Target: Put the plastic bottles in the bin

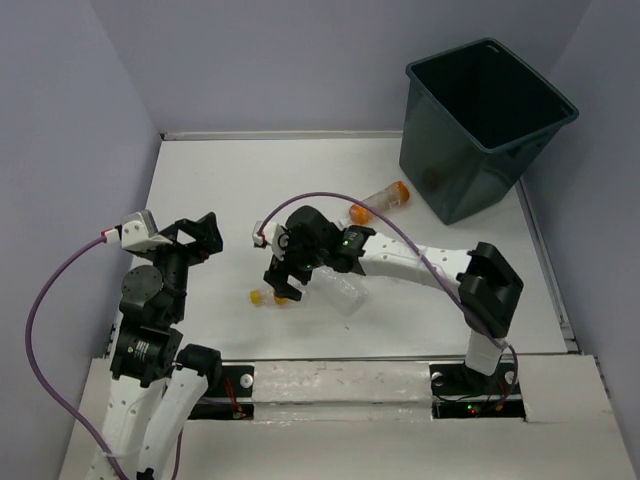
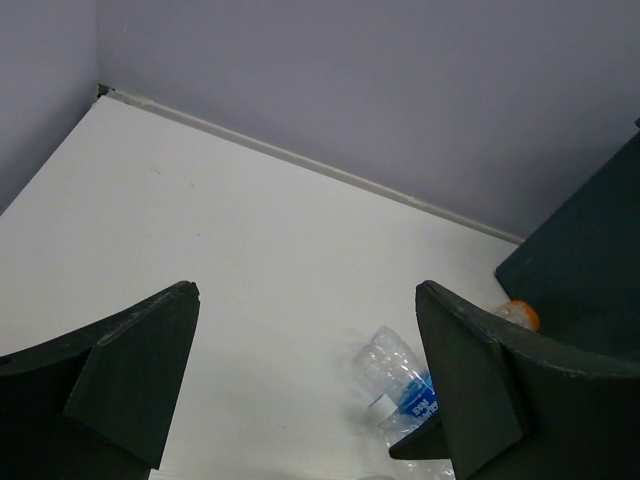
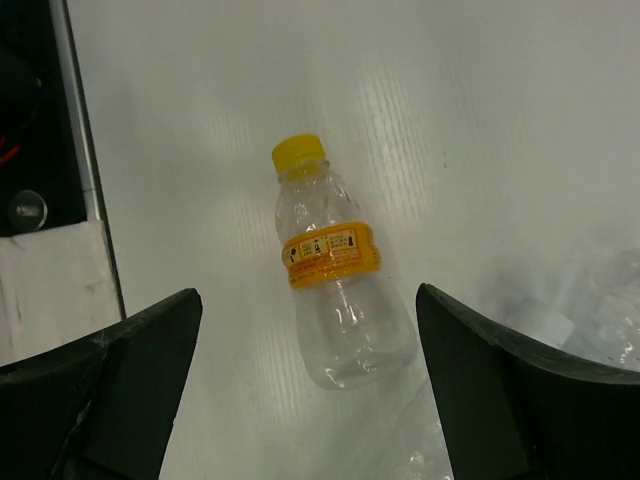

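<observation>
1. Check the bin point(image 1: 485, 125). It is dark teal-grey and square, with tapered sides and a thick rim. It stands at the far right corner of the bench point(image 1: 230, 180). Count: one.
2. Count the bottles in the top view: three, all lying down.
   - The orange-capped bottle point(image 1: 380, 200) lies just beside the bin.
   - The yellow-capped bottle point(image 1: 262, 296) is clear with an orange label band. It lies towards the near edge, about midway along it.
   - The crumpled clear bottle point(image 1: 345, 292) lies just to the right of the yellow-capped bottle.
3. Note that the left wrist view shows a blue-labelled bottle point(image 2: 400, 385). You cannot match it with certainty to the three above.
4. Check the right pincer point(image 3: 308, 300). Its jaws are spread wide, one either side of the yellow-capped bottle and clear of it.
5. Check the left pincer point(image 1: 205, 235). Its jaws are spread and hold nothing. It is near the left edge.
</observation>
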{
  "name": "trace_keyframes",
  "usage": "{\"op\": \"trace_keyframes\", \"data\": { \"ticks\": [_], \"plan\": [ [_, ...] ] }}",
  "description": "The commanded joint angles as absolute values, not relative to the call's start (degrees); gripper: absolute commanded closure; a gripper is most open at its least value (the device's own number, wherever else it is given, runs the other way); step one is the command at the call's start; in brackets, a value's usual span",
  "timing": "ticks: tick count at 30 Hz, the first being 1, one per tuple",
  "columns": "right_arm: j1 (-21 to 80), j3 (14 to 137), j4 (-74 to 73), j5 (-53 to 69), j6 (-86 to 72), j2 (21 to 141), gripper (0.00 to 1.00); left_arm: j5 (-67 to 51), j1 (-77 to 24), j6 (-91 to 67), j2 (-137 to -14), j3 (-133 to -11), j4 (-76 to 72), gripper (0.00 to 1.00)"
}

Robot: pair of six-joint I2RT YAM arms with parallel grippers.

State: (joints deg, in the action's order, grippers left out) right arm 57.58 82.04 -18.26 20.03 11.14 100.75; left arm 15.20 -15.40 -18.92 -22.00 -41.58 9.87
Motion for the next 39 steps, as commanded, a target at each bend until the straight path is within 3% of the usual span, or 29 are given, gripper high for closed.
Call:
{"op": "trace_keyframes", "data": {
  "ticks": [1,13,18,19,22,26,33,37,39],
  "plan": [
    [60.3,85.0,-18.8,15.6,14.7,104.6,0.06,16.3,-14.2,-19.5,-22.1,-41.0,8.0,0.01],
    [64.6,93.1,-25.2,8.6,19.5,120.1,0.09,14.3,-13.6,-19.4,-23.6,-41.0,7.9,0.01],
    [64.6,94.5,-22.2,6.0,17.6,121.1,0.24,13.9,-13.4,-19.4,-23.3,-41.0,7.8,0.01],
    [64.6,94.6,-21.3,5.6,17.2,120.6,0.34,13.8,-13.4,-19.5,-23.3,-41.0,7.7,0.01],
    [64.6,94.0,-16.9,3.2,14.8,116.2,0.49,13.6,-13.3,-19.5,-23.5,-41.0,7.6,0.01],
    [63.3,93.2,-13.3,-3.1,13.4,109.1,0.53,13.3,-13.2,-18.9,-23.8,-41.0,7.4,0.01],
    [47.9,95.6,-13.2,-15.5,8.8,93.1,0.57,4.1,-13.3,-22.0,-25.1,-41.0,7.6,0.01],
    [30.4,102.9,-13.2,-19.2,2.8,86.8,0.58,-0.4,-13.3,-32.0,-27.9,-38.9,8.1,0.01],
    [24.4,105.8,-12.8,-20.1,1.2,85.5,0.58,-8.9,-13.3,-34.8,-29.3,-36.7,6.3,0.01]
  ]
}}
